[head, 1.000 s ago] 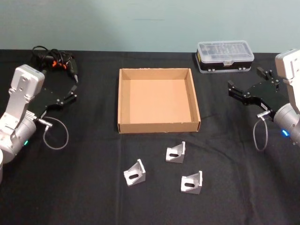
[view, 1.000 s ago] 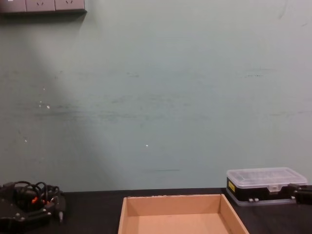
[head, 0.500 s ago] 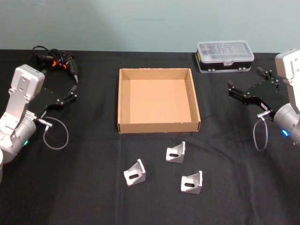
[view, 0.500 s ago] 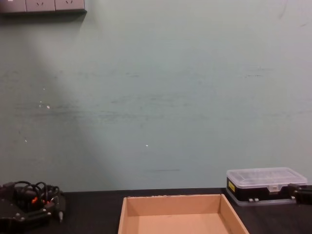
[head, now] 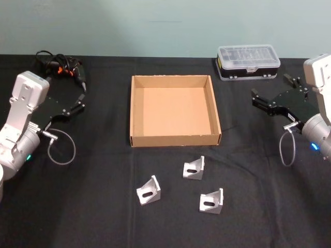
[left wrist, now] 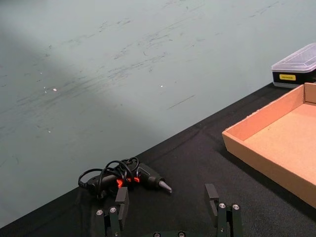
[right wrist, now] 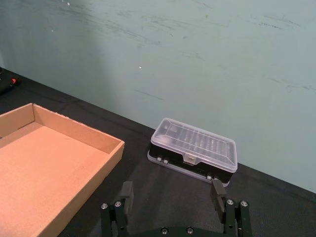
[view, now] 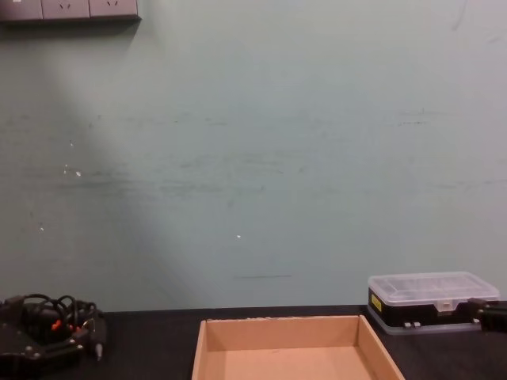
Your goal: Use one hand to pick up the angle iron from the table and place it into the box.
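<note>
Three angle irons (head: 193, 168) lie on the counter (head: 98, 206) before the box (head: 175, 140). Left gripper (left wrist: 166, 190) and right gripper (right wrist: 171, 185) flank the box, fingers spread, empty.

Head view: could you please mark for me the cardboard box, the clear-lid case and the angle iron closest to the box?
cardboard box (head: 176, 140): head view, on its front wall.
clear-lid case (head: 249, 55): head view, middle of the lid.
angle iron closest to the box (head: 194, 168): head view, middle of the bracket.
</note>
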Controlling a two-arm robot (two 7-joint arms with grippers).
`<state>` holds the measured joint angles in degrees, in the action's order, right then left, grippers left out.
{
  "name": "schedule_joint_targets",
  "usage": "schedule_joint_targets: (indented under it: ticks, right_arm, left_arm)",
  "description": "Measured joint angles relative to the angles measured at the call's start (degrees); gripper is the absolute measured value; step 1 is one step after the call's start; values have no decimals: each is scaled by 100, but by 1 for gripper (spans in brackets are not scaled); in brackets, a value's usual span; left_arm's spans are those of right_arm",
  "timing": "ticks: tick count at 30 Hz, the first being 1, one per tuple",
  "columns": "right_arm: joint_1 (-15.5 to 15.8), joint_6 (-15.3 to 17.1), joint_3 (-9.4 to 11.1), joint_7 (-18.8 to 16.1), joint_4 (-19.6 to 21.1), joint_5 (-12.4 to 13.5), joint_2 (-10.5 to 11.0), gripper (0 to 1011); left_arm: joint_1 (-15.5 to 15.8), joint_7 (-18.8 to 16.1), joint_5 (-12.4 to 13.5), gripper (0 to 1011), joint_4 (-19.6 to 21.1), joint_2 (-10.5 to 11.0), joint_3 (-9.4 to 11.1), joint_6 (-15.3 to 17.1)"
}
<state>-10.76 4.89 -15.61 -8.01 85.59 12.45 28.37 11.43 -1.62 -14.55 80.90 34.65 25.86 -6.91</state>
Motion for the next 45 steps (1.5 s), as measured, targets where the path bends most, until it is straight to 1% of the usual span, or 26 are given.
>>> schedule_joint_targets:
  ticks: [40,45]
  right_arm:
    - [0,0,1,-2,-1,-2,-2,1000]
    - [-87,-1,28,-129,-96,-18,-63,1000]
  left_arm:
    - [0,0,0,1000,0,0,0,0]
    - [0,0,0,1000,0,0,0,0]
